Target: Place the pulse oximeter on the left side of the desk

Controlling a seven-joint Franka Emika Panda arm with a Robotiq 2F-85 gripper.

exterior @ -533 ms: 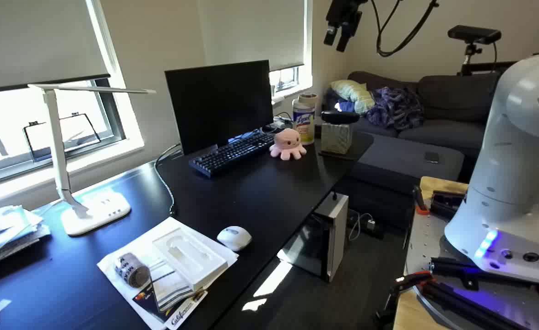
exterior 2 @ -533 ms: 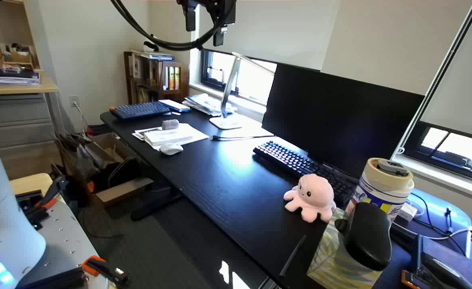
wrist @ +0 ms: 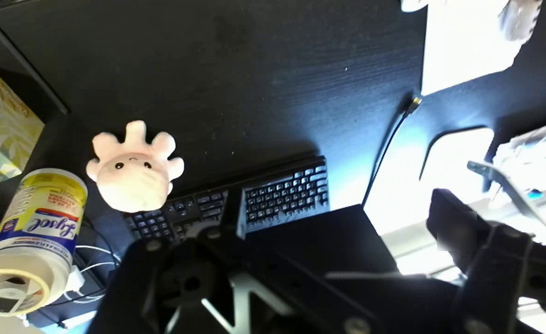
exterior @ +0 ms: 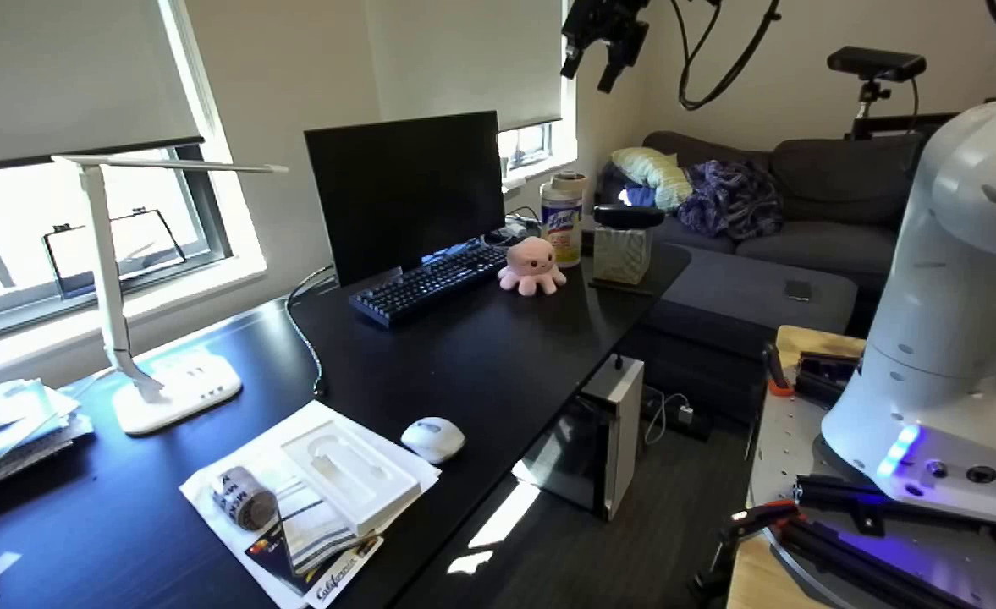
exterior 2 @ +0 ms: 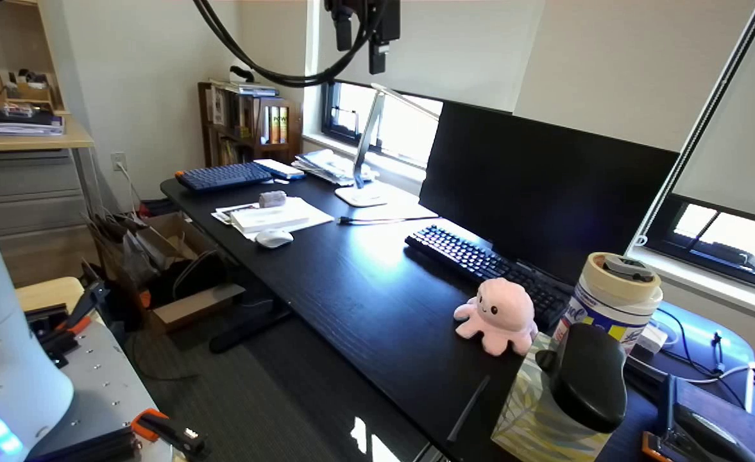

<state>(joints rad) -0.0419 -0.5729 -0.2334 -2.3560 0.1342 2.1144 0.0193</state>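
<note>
The pulse oximeter [exterior 2: 627, 266] is a small grey blocky gadget with a dark patch. It lies on top of a tape roll on the wipes canister; it also shows at the lower left of the wrist view [wrist: 6, 299]. In an exterior view it cannot be made out on the roll. The desk [exterior: 472, 364] has a long glossy black top, seen also in an exterior view [exterior 2: 351, 308] and the wrist view [wrist: 277, 79]. My gripper [exterior: 589, 73] is open and empty, high above the desk; it shows in an exterior view [exterior 2: 360, 52] and the wrist view [wrist: 342, 211].
The wipes canister [exterior: 561, 222] stands beside the pink plush octopus [exterior: 533, 266] and a patterned box [exterior: 622, 252] with a black object on top. A monitor [exterior: 409, 194] and keyboard [exterior: 430, 283] stand behind. A mouse [exterior: 433, 440], papers [exterior 2: 313, 215] and a lamp [exterior 2: 361, 196] occupy the opposite end.
My gripper has moved left in an exterior view and right in an exterior view, staying high and open, and has turned somewhat. The objects on the desk have not moved.
</note>
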